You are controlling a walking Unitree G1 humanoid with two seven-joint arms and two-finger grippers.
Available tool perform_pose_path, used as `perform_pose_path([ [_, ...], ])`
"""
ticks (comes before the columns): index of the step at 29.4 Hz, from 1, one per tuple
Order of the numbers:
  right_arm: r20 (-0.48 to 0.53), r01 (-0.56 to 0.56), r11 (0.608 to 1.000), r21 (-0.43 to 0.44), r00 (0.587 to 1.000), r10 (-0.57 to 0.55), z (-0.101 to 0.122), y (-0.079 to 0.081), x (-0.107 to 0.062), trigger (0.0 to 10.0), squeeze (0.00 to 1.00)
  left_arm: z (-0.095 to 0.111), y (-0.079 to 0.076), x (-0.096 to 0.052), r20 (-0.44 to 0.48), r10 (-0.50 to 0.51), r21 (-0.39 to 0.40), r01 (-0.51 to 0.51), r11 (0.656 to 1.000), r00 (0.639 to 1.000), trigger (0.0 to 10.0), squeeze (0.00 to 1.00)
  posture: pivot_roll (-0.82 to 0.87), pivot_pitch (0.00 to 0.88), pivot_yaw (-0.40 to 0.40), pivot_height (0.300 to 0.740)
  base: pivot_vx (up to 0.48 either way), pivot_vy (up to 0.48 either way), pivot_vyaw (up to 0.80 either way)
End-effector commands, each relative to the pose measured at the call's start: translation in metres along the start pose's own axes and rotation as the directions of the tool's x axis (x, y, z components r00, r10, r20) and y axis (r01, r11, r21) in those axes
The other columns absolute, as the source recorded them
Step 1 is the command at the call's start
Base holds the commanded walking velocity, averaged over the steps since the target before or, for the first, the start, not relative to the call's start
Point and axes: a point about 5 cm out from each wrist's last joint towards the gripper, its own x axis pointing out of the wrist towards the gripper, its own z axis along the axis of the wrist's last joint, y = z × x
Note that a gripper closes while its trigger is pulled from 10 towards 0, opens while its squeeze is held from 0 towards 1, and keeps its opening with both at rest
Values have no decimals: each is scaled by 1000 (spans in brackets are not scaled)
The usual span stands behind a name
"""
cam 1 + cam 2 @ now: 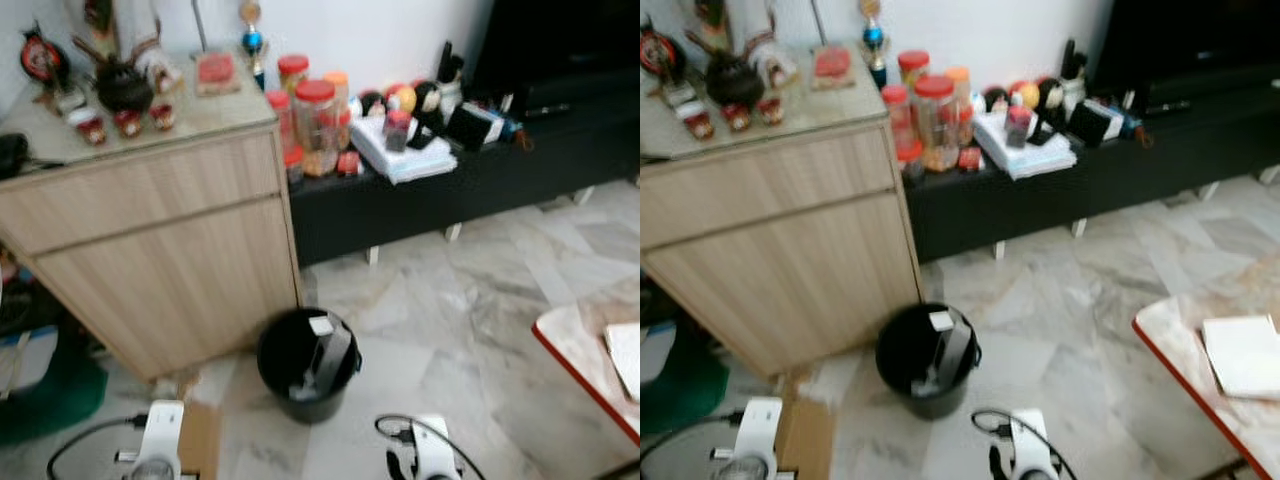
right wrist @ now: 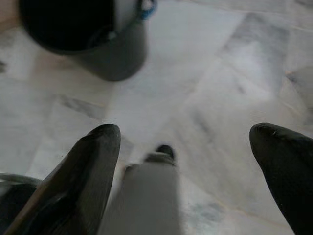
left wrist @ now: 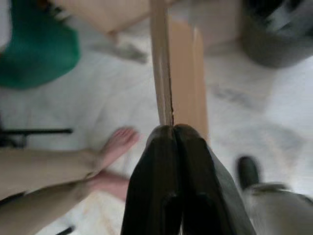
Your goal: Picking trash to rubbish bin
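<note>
A black rubbish bin [image 1: 305,365] stands on the marble floor at the corner of a wooden cabinet, with a few pieces of trash inside it. My left gripper [image 3: 173,128] is shut on the edge of a flat piece of brown cardboard [image 3: 183,73]. The cardboard [image 1: 200,438] hangs low beside my left arm [image 1: 160,440], just left of the bin. My right gripper [image 2: 185,132] is open with nothing between its fingers, above bare floor, and the bin [image 2: 83,39] lies a short way ahead of it.
The wooden cabinet [image 1: 160,240] stands behind the bin to the left. A low black bench [image 1: 450,190] with jars and clutter runs along the wall. A red-edged table [image 1: 585,360] juts in at the right. A person's bare foot [image 3: 115,147] is near my left gripper. A green object [image 1: 50,390] lies at far left.
</note>
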Motion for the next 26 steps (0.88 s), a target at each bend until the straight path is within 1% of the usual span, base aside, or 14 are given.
perform_pose_path([
  [1,21,-6,1000,17,1000,6,7,5,2,10000,0,-2,10,0,-10,25,11,-25,1000,1000,10000,0,-73,24,57,740,364,0,0],
  [10,25,-5,1000,21,1000,5,8,5,2,10000,0,5,9,1,11,19,19,-19,1000,1000,10000,0,-73,16,59,740,363,0,0],
  [12,27,-4,1000,16,1000,3,8,5,2,10000,0,10,8,2,26,11,38,-12,999,1000,10000,0,-73,16,59,740,360,0,0],
  [13,26,-4,1000,20,1000,3,8,6,2,10000,0,16,5,2,48,-9,63,6,998,999,10000,0,-73,16,59,740,349,0,0],
  [15,26,-4,1000,21,1000,3,8,6,2,10000,0,19,2,2,60,-20,78,15,997,998,10000,0,-73,16,59,740,349,0,0],
  [17,33,-10,1000,20,999,9,9,6,2,10000,0,24,0,3,75,-25,75,20,997,997,10000,0,-71,14,60,740,349,0,-216],
  [20,43,-13,1000,28,999,11,11,7,2,10000,0,32,-4,3,97,-37,81,29,996,995,10000,0,-74,15,60,740,347,0,-698],
  [22,51,-11,999,36,999,9,13,7,2,10000,0,37,-6,3,113,-50,108,38,993,992,10000,0,-74,15,60,740,347,0,0],
  [26,53,-11,999,39,999,9,13,7,2,10000,0,40,-7,3,124,-55,123,40,992,991,10000,0,-74,23,59,740,348,0,0],
])
